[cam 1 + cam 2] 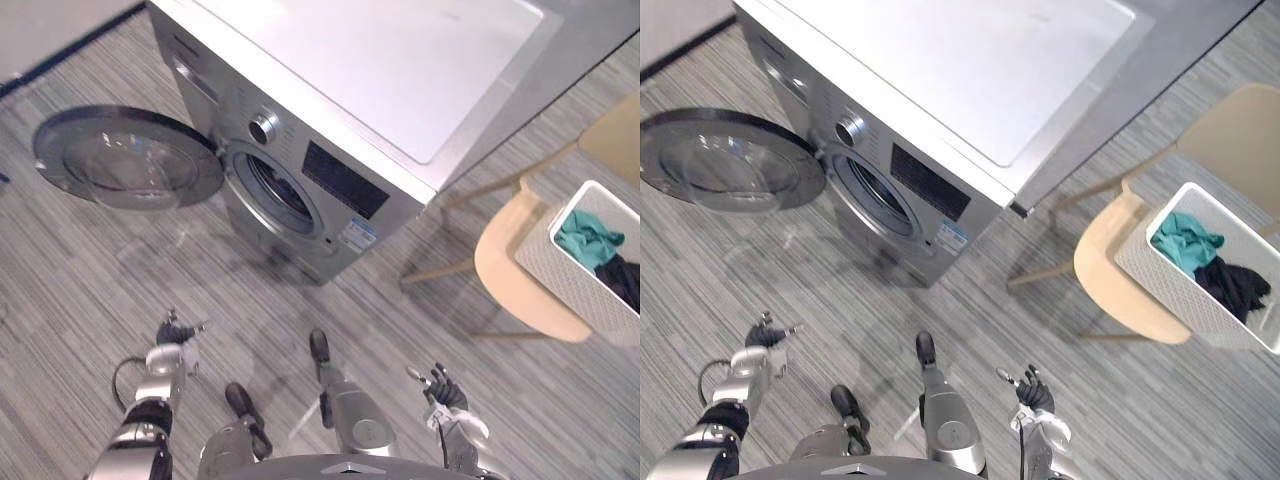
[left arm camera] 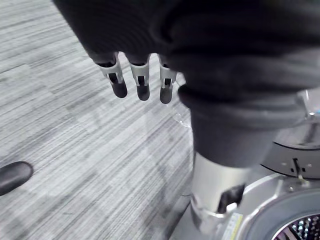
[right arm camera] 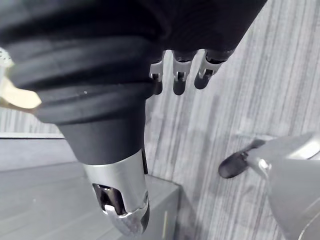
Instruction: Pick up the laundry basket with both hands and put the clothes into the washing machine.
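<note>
The laundry basket (image 1: 1165, 285) sits on the chair (image 1: 1108, 268), over the right side of the seat and well apart from both hands. The clothes in it are a teal piece (image 1: 1185, 243) and a dark one (image 1: 1232, 285). The washing machine (image 1: 940, 60) stands to the left with its door (image 1: 730, 160) swung wide.

The left hand (image 1: 172, 335) and right hand (image 1: 445, 392) hang low over the floor, fingers (image 2: 142, 82) relaxed and holding nothing.

The basket looks like stiff perforated plastic and is probably light with so little inside. A hand on the rim at each of its two short ends should lift it level — I cannot make out any handles. The soft clothes may slide if it tips.
</note>
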Robot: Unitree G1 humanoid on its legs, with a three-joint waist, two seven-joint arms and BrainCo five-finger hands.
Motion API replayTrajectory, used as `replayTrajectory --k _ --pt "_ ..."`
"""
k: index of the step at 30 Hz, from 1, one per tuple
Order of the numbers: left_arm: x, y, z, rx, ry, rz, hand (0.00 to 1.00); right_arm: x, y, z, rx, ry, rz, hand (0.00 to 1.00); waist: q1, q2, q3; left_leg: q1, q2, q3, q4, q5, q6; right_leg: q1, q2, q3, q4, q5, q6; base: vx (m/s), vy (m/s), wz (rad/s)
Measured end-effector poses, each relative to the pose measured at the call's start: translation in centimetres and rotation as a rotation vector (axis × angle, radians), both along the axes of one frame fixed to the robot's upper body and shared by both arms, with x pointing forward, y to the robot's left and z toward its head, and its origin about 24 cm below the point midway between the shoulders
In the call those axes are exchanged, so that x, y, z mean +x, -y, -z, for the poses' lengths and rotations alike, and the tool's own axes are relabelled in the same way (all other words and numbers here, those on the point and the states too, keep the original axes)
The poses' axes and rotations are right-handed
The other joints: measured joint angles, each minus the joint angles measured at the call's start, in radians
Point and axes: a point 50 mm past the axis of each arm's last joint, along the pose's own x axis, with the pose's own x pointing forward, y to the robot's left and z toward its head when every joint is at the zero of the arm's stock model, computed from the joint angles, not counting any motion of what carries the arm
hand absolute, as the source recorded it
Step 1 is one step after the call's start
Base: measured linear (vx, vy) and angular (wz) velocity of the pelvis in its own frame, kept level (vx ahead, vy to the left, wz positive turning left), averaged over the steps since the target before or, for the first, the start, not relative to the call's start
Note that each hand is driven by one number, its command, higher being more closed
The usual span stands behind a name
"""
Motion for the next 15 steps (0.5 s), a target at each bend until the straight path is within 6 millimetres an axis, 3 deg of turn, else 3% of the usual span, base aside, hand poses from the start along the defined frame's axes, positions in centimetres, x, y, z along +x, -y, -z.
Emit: replayTrajectory --k 4,8,10,12,13,15 --pt "-4.3 0.9 2.5 -0.072 -0.132 -0.053 0.00 -2.5 0.2 1.7 0.030 -0.140 0.082 0.00 0.029 0.037 -0.049 0.050 0.008 -0.048 0.019 -0.018 -0.004 0.090 -0.003 -0.055 0.000 -0.034 -0.002 0.05 0.008 0.42" --pt "-8.8 1.7 4.2 -0.145 -0.242 -0.171 0.00 -2.4 -0.2 2.0 0.054 -0.160 0.125 0.00 0.058 0.052 -0.048 0.012 0.055 -0.131 0.294 -0.131 -0.003 0.163 -0.001 -0.088 0.063 -0.087 -0.006 -0.01 -0.003 0.29" --pt "-10.6 2.7 5.0 -0.197 -0.300 -0.217 0.00 -2.1 -0.3 1.9 0.045 -0.159 0.117 0.00 0.079 0.054 -0.049 0.008 0.055 -0.184 0.351 -0.164 -0.009 0.148 0.004 -0.071 0.113 -0.107 -0.004 -0.07 0.035 -0.12" --pt "-10.9 2.7 5.0 -0.231 -0.288 -0.291 0.00 -1.1 -0.9 1.8 0.060 -0.138 0.130 0.00 0.106 0.059 -0.053 -0.013 0.046 -0.260 0.400 -0.237 0.005 0.103 0.024 -0.008 0.150 -0.115 -0.008 -0.14 0.118 -0.79" --pt "-11.0 2.7 5.1 -0.242 -0.285 -0.320 0.00 -0.6 -1.5 1.9 0.075 -0.128 0.125 0.00 0.115 0.047 -0.045 -0.021 0.031 -0.302 0.427 -0.274 0.015 0.076 0.033 0.037 0.160 -0.111 -0.008 -0.20 0.182 -1.30" --pt "-11.2 2.8 5.1 -0.262 -0.280 -0.364 0.00 -0.7 -2.5 2.1 0.100 -0.136 0.114 0.00 0.124 0.048 -0.049 -0.037 0.005 -0.313 0.477 -0.333 0.041 0.050 0.054 0.123 0.161 -0.097 -0.007 -0.21 0.166 -1.23"
